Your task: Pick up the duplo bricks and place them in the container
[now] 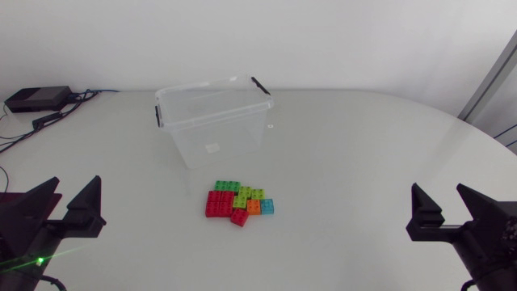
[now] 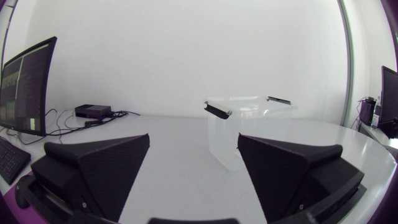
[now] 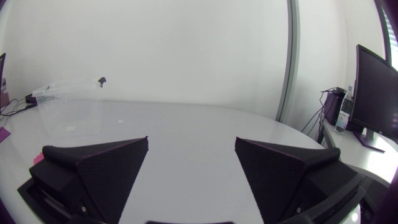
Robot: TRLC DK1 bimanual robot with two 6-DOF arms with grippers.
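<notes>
Duplo bricks (image 1: pixel 240 202) all lie clustered on the surface (image 1: pixel 363 162) near our empty container (image 1: pixel 214 121) (nothing packed yet); both jaws, left and right, stand released.

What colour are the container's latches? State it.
Black latches on the clear container; left wrist view shows them best.

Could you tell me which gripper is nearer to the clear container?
Left. The left gripper sits in front of the container, to its left; the right gripper is farther off on its other side.
</notes>
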